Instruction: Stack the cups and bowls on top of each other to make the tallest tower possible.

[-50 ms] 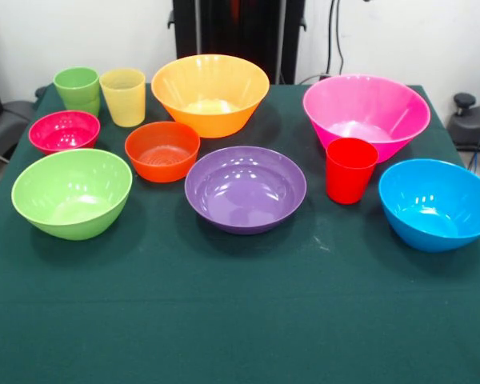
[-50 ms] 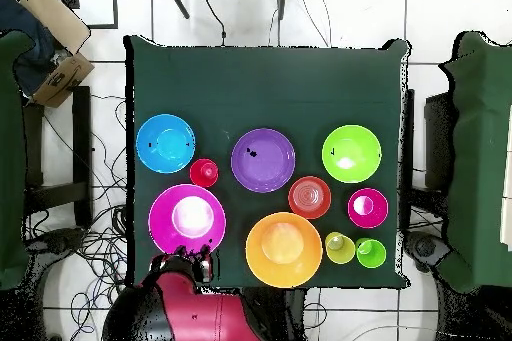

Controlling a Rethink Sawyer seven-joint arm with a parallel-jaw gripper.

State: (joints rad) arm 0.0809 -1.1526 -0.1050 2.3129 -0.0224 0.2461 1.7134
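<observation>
Standing separately on the dark green tablecloth, unstacked, the cups and bowls ring the purple bowl, with the pink bowl just beside the gripper at the table's edge, whose finger state cannot be made out.
</observation>
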